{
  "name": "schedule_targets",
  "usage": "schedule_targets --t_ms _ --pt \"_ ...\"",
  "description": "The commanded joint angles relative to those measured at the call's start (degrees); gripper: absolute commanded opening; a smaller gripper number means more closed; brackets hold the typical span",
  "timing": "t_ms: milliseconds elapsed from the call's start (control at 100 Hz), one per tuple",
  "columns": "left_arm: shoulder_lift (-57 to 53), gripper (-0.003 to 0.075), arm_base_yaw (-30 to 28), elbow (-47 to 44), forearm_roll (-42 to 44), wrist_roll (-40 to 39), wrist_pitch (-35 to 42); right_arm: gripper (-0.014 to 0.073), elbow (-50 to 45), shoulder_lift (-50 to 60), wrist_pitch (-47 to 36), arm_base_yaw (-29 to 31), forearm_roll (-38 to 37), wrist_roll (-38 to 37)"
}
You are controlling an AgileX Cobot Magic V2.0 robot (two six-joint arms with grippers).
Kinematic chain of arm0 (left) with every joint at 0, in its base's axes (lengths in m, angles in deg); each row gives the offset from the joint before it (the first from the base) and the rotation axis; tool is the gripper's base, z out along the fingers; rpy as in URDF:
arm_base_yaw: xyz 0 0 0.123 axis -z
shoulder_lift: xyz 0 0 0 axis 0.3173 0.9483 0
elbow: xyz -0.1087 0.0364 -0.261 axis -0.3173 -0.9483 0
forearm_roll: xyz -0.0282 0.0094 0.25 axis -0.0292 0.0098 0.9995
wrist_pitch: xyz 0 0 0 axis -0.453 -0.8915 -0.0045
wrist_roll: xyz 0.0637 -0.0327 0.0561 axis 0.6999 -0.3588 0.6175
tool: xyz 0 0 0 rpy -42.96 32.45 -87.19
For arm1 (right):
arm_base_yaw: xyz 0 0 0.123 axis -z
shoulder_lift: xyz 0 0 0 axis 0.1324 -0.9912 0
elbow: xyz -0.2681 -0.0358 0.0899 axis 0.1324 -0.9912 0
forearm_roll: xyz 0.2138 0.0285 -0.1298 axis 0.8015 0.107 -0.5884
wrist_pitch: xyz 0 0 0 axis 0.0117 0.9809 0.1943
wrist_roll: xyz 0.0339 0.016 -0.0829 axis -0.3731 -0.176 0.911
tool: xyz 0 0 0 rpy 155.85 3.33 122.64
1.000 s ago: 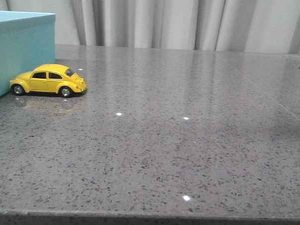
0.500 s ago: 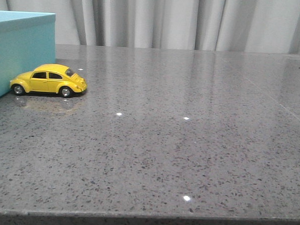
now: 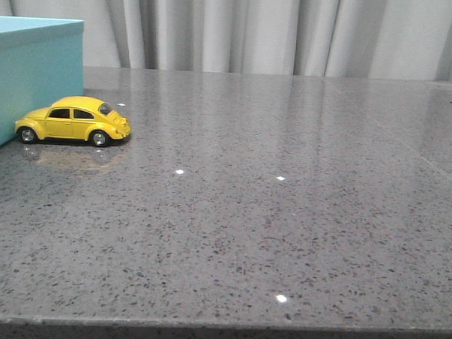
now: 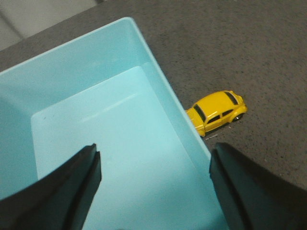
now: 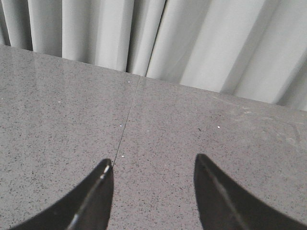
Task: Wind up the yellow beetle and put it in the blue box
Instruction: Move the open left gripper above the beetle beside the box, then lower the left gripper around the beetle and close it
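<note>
**Supervisor:** What did the front camera give you?

**Me:** I saw the yellow beetle (image 3: 73, 120) standing on all four wheels on the grey speckled bench (image 3: 284, 217), just beside the blue box (image 3: 31, 75). Its nose pointed at the box wall; I couldn't tell whether the bumper touched it. A grey curtain (image 3: 239, 31) hung behind the box and the bench. Neither arm showed in that view.

**Supervisor:** And the left wrist?

**Me:** There I looked down into the blue box (image 4: 110, 139). It was open at the top, and I saw only its pale floor and walls inside. The beetle (image 4: 218, 111) sat outside the box, close against the outer face of one long wall. The left claw (image 4: 156, 184) hung above the box with its two dark fingers (image 4: 57, 191) spread wide apart and nothing between them.

**Supervisor:** Right wrist?

**Me:** The right claw (image 5: 153, 196) was also spread open and held nothing. Under it I saw only bare bench (image 5: 57, 100), with a thin seam running across it, and the curtain (image 5: 192, 38) beyond. Neither the box nor the beetle showed there.
</note>
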Motion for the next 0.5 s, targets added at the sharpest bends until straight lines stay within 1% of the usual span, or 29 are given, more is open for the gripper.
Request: schedule_targets --t_ms 0,70,210,320,420,490 --pt "3.7 0.0474 2.7 5.3 -3.2 9.3 -0.5 0.039 1.2 0.1 -1.6 -0.2 -3.6 0.5" --pt "7.0 0.0474 5.7 8.3 -3.2 15.0 -3.5 0.039 1.2 0.1 -1.5 -0.2 -3.6 0.5" --pt "13.7 0.0474 12.3 13.4 -2.1 21.7 -6.5 0.039 1.2 0.1 -1.5 -0.2 -3.6 0.5" --pt "19.5 0.0474 16.4 16.2 2.4 22.2 -6.6 0.039 1.2 0.1 -0.4 -0.2 -3.6 0.5" --pt "24.3 0.0474 18.7 17.8 6.7 22.2 -6.7 0.039 1.2 0.1 1.0 -0.2 -3.6 0.5" --pt "27.6 0.0474 19.9 18.8 8.1 22.2 -6.9 0.039 1.2 0.1 1.7 -0.2 -3.6 0.5"
